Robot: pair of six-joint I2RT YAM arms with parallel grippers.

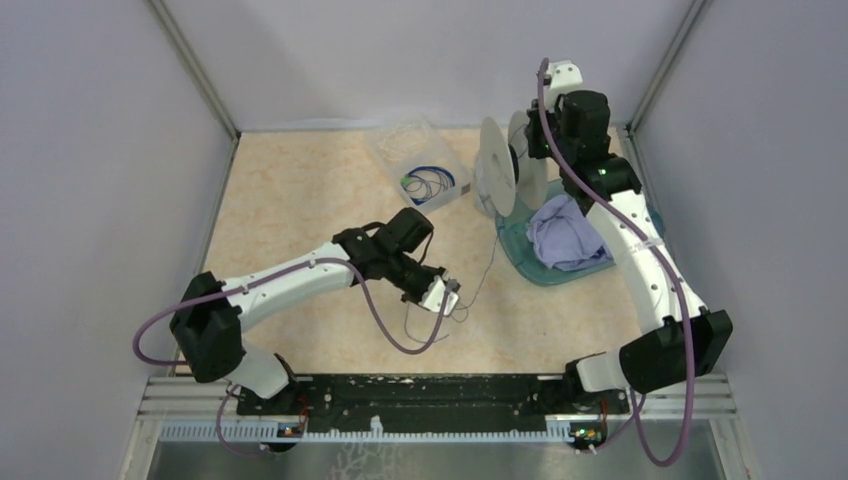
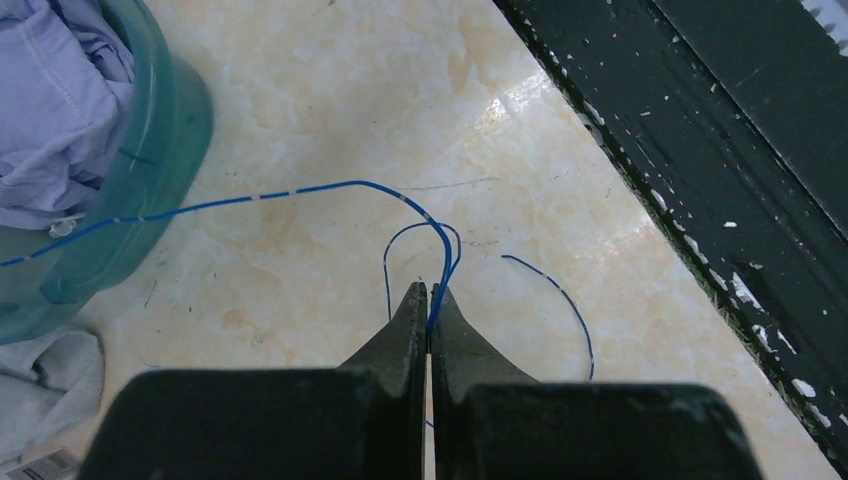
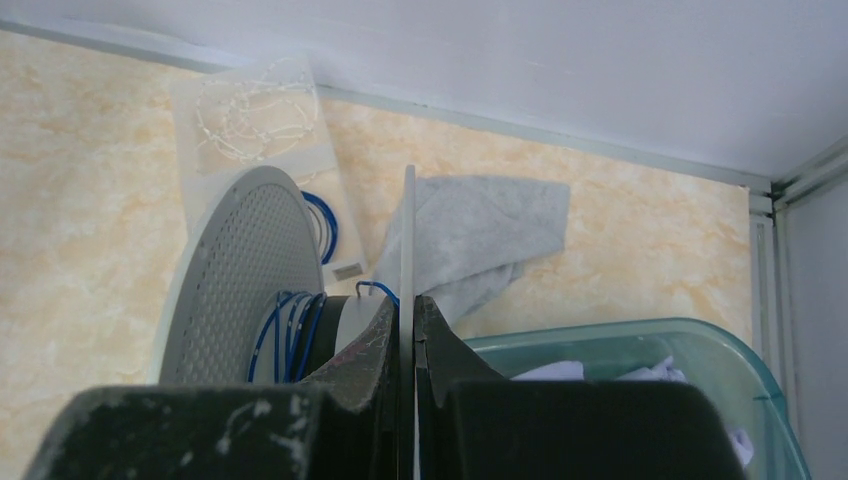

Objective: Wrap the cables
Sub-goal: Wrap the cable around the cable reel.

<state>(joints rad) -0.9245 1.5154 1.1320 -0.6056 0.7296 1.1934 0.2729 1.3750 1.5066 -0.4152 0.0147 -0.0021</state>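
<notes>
My left gripper (image 2: 428, 292) is pinched shut on the cable (image 2: 300, 190), which trails toward one o'clock to the spool (image 1: 497, 165), itself clamped tight by my right gripper (image 3: 406, 305).

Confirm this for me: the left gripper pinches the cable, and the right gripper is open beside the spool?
Not quite. The left gripper does pinch the cable, but the right gripper is not open: it is shut on the flange of the spool, as the right wrist view shows.

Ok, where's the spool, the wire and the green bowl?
spool (image 3: 240, 270): right wrist view, on its perforated left disc.
wire (image 2: 320, 186): left wrist view, on its raised blue arch.
green bowl (image 2: 165, 140): left wrist view, on its outer wall.
</notes>
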